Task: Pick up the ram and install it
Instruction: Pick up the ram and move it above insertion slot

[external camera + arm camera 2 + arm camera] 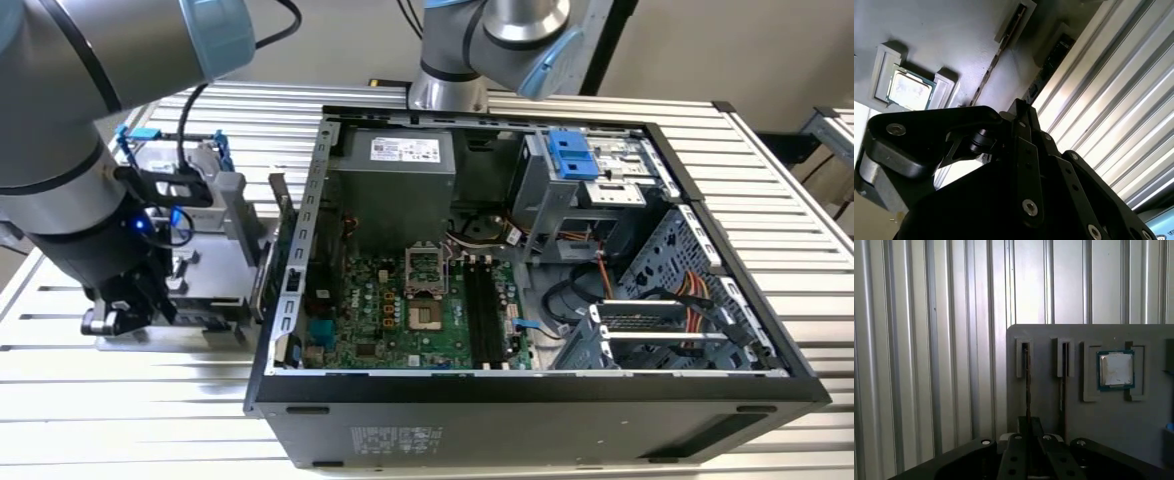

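The ram (1027,380) stands on edge in a slot of a grey parts holder (1114,440), seen as a thin dark stick in both wrist views (986,80). My gripper (1028,427) sits over its near end, with the black fingers pressed together around the stick's edge (1021,107). In the exterior view the gripper (114,318) hangs low over the holder, at the exterior view's left of the open computer case (534,400). The board's long black memory slots (483,310) lie inside the case.
A second thin stick (1062,380) stands in the neighbouring slot. A square silver processor (1115,369) rests in a pocket of the holder. A silver drive with blue rails (187,165) stands behind the gripper. The table is ribbed metal (929,365).
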You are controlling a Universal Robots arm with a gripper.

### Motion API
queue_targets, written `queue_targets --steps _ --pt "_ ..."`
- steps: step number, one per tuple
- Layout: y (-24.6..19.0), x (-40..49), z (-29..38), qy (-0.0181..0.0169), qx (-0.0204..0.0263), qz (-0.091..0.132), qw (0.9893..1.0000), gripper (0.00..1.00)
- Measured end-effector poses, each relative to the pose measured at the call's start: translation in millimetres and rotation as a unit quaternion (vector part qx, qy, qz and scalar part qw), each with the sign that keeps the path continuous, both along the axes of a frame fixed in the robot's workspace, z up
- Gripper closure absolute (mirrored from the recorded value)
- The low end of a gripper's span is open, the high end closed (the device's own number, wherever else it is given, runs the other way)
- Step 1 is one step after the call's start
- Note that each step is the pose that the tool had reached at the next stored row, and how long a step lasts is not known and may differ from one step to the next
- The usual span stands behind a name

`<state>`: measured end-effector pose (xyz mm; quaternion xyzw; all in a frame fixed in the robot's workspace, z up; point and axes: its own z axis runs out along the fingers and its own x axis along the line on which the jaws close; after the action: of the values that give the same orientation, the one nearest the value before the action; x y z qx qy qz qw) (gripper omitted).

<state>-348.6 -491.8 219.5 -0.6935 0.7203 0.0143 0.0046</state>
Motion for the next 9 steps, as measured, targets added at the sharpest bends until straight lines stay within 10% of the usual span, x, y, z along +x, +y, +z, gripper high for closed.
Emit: queue_targets --steps 9 --pt "0.0 0.0 3.9 0.0000 0.0000 0.000 1.0000 1.00"
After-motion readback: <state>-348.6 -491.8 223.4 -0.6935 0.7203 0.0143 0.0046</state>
